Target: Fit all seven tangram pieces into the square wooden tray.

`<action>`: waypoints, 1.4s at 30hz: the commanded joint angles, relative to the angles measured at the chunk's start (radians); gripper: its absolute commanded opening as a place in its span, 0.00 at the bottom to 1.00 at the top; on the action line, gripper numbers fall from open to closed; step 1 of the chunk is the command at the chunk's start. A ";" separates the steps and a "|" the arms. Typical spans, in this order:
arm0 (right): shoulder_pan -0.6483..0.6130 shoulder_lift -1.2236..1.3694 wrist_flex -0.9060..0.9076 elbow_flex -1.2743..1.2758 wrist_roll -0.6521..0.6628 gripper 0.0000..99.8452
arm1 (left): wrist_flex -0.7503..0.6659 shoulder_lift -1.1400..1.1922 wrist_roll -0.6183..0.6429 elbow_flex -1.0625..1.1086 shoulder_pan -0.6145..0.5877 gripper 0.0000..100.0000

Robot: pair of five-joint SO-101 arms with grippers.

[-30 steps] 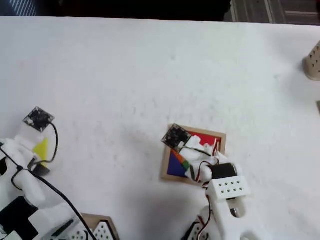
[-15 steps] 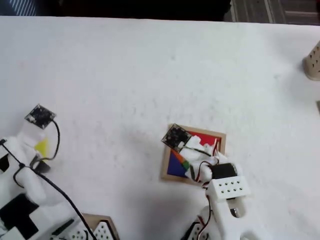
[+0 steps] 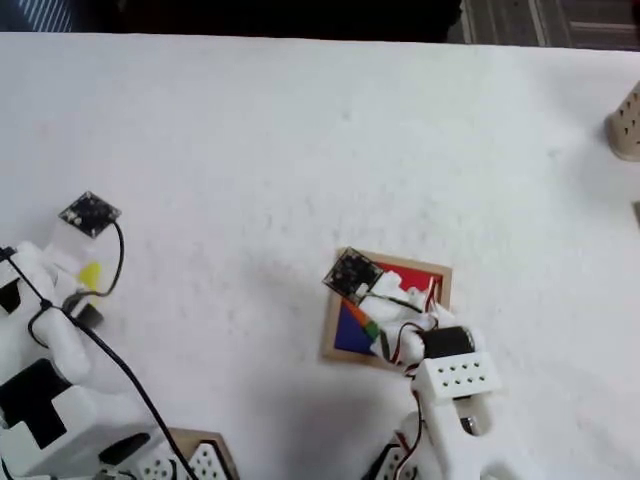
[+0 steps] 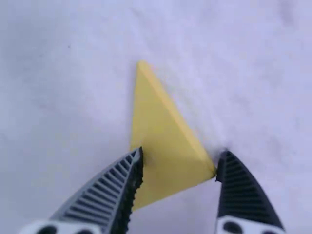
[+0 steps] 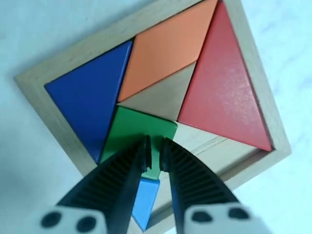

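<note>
Left fingers point(image 4: 117, 195) clamped on yellow triangle point(image 4: 161, 141), right fingers point(image 5: 122, 180) nearly shut over green piece point(image 5: 131, 134) inside wooden tray point(image 5: 255, 73)

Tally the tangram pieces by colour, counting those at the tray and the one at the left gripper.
Dark blue piece: 1
Light blue piece: 1
Orange piece: 1
Red piece: 1
Green piece: 1
Plain wood piece: 1
Yellow piece: 1
Total: 7
</note>
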 commanded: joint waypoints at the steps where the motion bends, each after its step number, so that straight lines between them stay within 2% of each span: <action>1: -0.004 0.004 0.013 -0.002 0.003 0.04 | -0.005 0.045 0.012 -0.063 0.019 0.23; 3: -0.004 0.004 0.013 -0.002 0.003 0.04 | -0.032 0.096 -0.017 -0.068 0.016 0.22; 9: -0.004 0.004 0.013 -0.002 0.003 0.04 | -0.112 0.202 -0.097 -0.068 0.016 0.13; 20: -0.004 0.004 0.013 -0.002 0.003 0.04 | -0.107 0.202 -0.097 -0.110 0.012 0.09; 22: -0.004 0.004 0.013 -0.002 0.003 0.04 | -0.103 0.202 -0.092 -0.120 0.012 0.09; 27: -0.004 0.004 0.013 -0.002 0.003 0.04 | 0.000 0.202 0.012 -0.222 0.013 0.09; 31: -0.004 0.004 0.013 -0.002 0.003 0.04 | 0.035 0.205 0.054 -0.302 0.013 0.04; 33: -0.004 0.004 0.013 -0.002 0.003 0.04 | 0.049 0.202 0.060 -0.321 0.013 0.07; 38: -0.004 0.004 0.013 -0.002 0.003 0.04 | 0.097 0.200 0.060 -0.382 -0.016 0.23; 42: -0.004 0.004 0.013 -0.002 0.003 0.04 | 0.089 0.208 0.052 -0.445 -0.047 0.24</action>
